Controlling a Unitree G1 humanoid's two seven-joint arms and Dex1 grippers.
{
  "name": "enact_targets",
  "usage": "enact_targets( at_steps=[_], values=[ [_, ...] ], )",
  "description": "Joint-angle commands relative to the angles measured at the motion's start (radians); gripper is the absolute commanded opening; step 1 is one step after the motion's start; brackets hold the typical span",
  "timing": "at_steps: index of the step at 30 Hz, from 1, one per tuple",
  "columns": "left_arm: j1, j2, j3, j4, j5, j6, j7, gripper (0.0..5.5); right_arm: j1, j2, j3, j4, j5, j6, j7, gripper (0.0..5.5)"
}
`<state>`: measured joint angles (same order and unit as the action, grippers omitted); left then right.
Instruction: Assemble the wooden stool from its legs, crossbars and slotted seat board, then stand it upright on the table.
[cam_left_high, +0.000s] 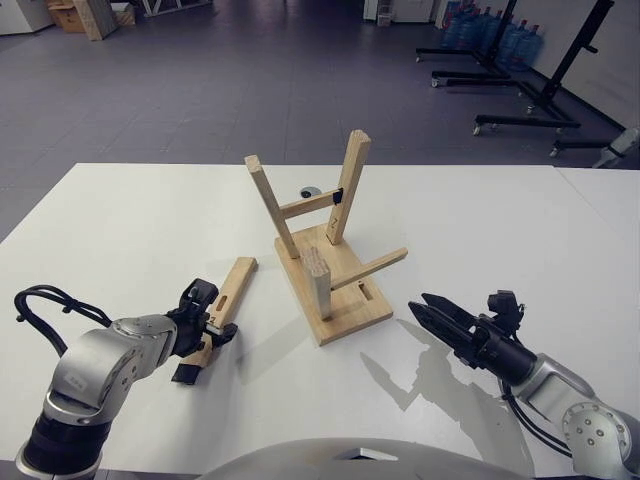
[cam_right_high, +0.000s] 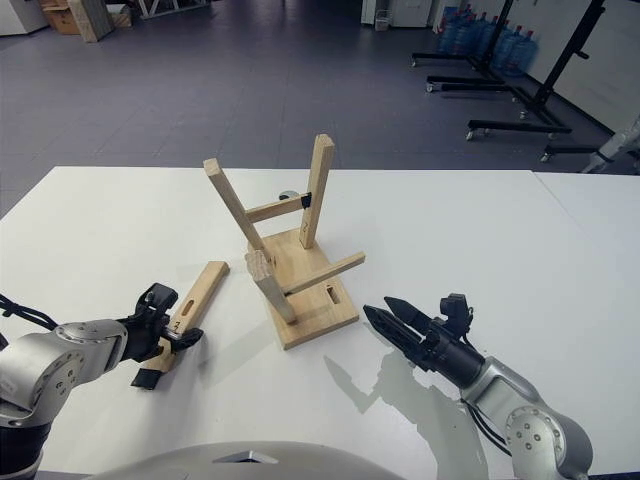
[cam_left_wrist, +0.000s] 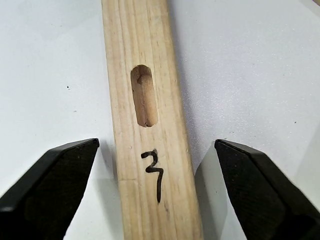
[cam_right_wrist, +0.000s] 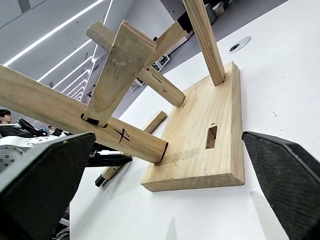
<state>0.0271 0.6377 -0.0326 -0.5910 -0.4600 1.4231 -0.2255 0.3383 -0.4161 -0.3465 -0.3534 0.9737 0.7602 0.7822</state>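
The left hand (cam_left_wrist: 156, 165) is spread wide astride a loose leg (cam_left_wrist: 145, 45) that lies flat on the white worktop (cam_left_high: 500, 230), its fingers clear of the wood on both sides and its arm bent in low. The right hand (cam_left_high: 420, 304), open and empty, hovers low, pointing at the seat board (cam_left_high: 350, 310). The board lies flat mid-worktop, with three legs (cam_left_high: 350, 185) and crossbars (cam_left_high: 308, 206) standing up from it.

Round metal grommet (cam_left_high: 309, 190), distant water bottles (cam_left_high: 500, 35)
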Motion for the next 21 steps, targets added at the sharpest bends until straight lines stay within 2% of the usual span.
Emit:
enact_targets(
  at_steps=[1, 12, 18, 21],
  values=[
    [0.037, 0.000, -0.024, 0.099, 0.055, 0.071, 0.037, 3.54, -0.011, 0.002, 0.002, 0.016, 0.005, -0.009, -0.013, 5.40],
    [-0.023, -0.010, 0.003, 0.161, 0.085, 0.059, 0.032, 2.11, -0.037, -0.015, -0.014, 0.049, 0.011, -0.020, -0.014, 5.40],
    [-0.134, -0.001, 0.052, 0.226, 0.099, 0.030, 0.013, 2.09, -0.076, -0.043, -0.030, 0.091, 0.008, -0.023, 0.002, 5.40],
    [-0.256, 0.016, 0.107, 0.269, 0.107, 0.029, 0.006, 2.09, -0.102, -0.073, -0.049, 0.118, 0.007, -0.026, 0.015, 5.40]
  ],
)
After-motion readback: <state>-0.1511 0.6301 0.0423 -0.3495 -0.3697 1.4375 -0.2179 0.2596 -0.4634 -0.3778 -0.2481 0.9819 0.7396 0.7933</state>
